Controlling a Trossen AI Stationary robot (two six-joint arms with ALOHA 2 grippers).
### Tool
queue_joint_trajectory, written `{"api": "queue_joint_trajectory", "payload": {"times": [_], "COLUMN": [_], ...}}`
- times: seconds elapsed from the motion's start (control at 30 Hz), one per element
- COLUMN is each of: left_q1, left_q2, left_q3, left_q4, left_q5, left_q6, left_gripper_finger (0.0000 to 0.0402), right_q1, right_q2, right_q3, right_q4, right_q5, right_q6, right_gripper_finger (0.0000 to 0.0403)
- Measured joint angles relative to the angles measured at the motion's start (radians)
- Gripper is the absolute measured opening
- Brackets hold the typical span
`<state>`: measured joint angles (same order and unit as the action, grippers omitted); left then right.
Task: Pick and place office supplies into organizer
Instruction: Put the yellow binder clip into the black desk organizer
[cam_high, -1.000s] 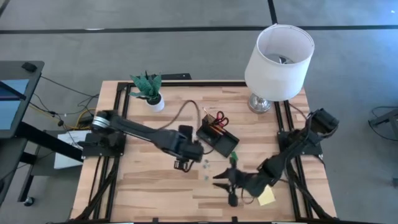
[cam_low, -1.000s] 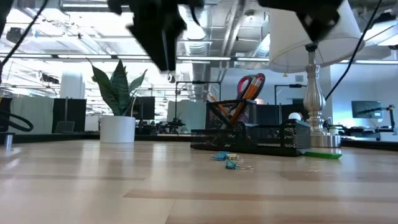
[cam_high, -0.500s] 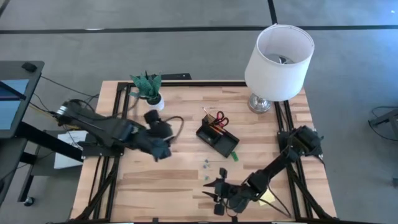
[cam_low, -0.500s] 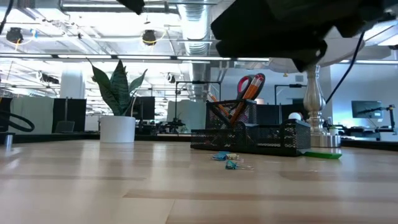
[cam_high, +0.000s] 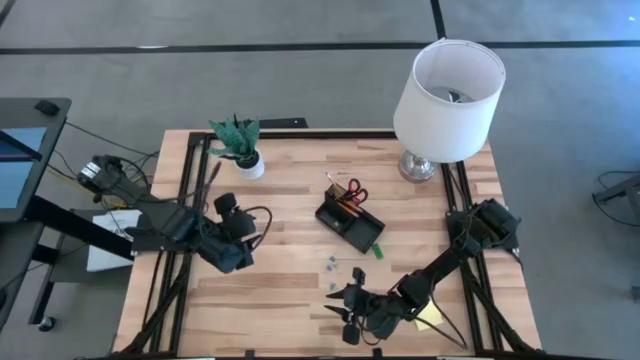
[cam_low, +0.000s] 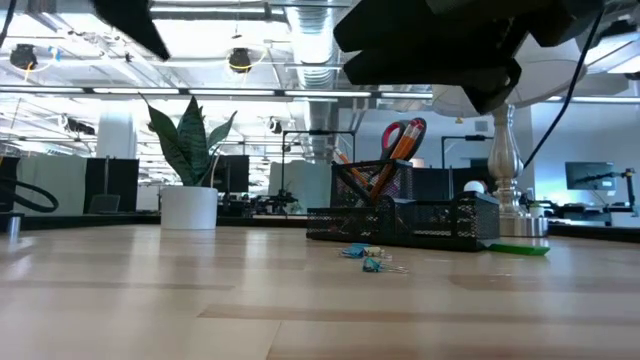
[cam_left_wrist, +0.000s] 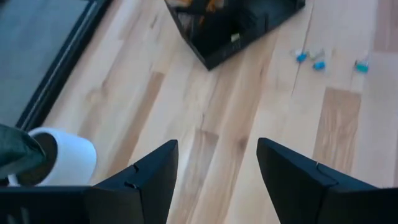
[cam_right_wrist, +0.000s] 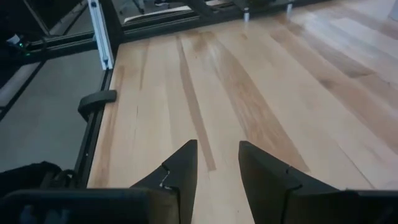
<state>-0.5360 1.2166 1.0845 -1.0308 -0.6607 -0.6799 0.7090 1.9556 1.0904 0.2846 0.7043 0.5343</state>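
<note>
Both grippers hold nothing: my left gripper (cam_left_wrist: 217, 171) waits half open beside the plant (cam_high: 238, 142), my right gripper (cam_right_wrist: 217, 168) hangs narrow over bare wood. Clips (cam_high: 329, 266) lie just beside the organizer (cam_high: 351, 222), waiting to go in

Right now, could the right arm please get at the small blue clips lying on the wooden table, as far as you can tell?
Probably yes. The small blue clips lie on bare wood beside the black mesh organizer, with nothing over them. The right hand hovers just nearby, empty and slightly open. The left hand waits well off to the side.
</note>
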Motion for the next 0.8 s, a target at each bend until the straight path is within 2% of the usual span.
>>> {"api": "queue_joint_trajectory", "payload": {"times": [0.23,0.5,0.8], "left_q1": [-0.008,-0.008,-0.008], "left_q2": [0.001,0.001,0.001], "left_q3": [-0.048,-0.048,-0.048], "left_q4": [0.033,0.108,0.110], "left_q5": [-0.007,0.005,0.020], "left_q6": [-0.015,0.025,0.049], "left_gripper_finger": [0.0217,0.0217,0.0217], "right_q1": [0.000,-0.005,-0.058], "right_q2": [0.000,0.000,0.000], "right_q3": [0.000,0.000,-0.001], "right_q4": [-0.001,0.000,0.000], "right_q5": [-0.001,-0.001,-0.002], "right_q6": [0.084,0.087,0.087], "right_gripper_finger": [0.0113,0.0113,0.0113]}}
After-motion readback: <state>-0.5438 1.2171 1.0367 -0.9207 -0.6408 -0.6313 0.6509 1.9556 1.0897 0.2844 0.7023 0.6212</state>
